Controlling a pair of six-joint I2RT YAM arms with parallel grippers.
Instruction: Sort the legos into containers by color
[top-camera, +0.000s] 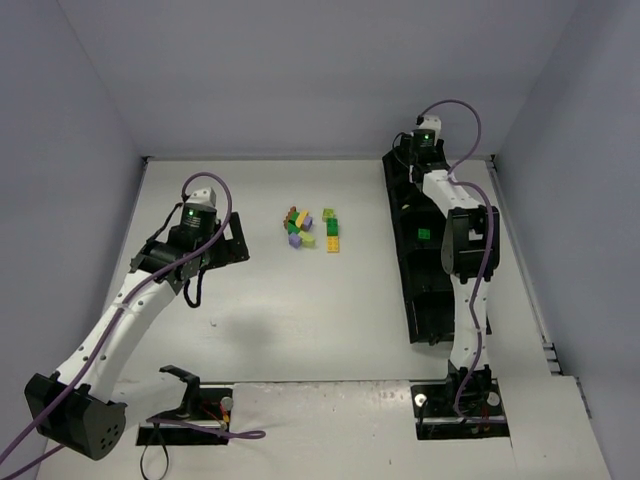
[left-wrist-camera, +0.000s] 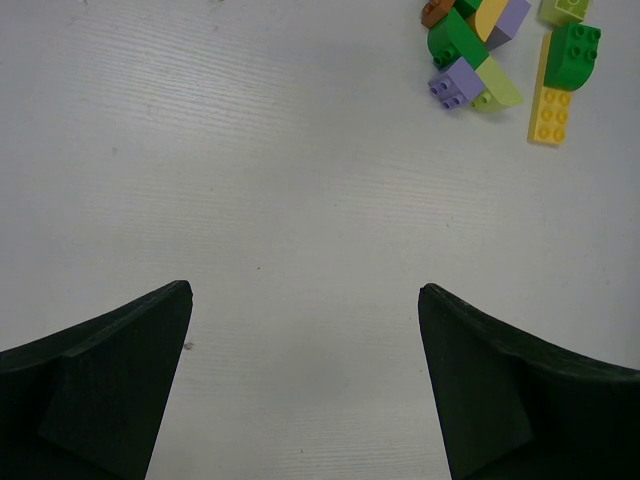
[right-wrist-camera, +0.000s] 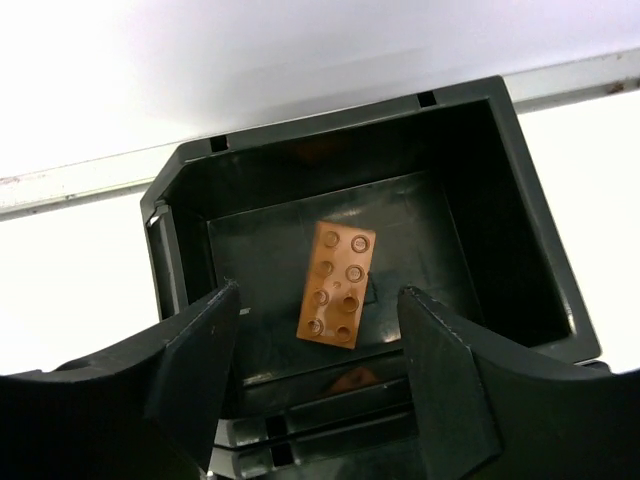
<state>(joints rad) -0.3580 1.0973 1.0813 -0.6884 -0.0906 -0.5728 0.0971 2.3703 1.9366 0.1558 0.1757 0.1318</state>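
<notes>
Over the far end compartment of one black tray (right-wrist-camera: 522, 205), right gripper (right-wrist-camera: 318, 298) had jaws parted, gripping nothing; one orange-brown lego (right-wrist-camera: 338, 283) lay inside. One green lego (top-camera: 424, 235) sat mid-tray. Left gripper (left-wrist-camera: 305, 290) gaped wide, empty, near roughly nine loose legos (top-camera: 311, 230).

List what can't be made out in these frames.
- Top view: right arm hides the tray's far end; bricks too small to count.
- Left wrist: top edge cuts off the bricks.
- Right wrist: one compartment with an orange brick shows; the others lie outside the frame.
</notes>
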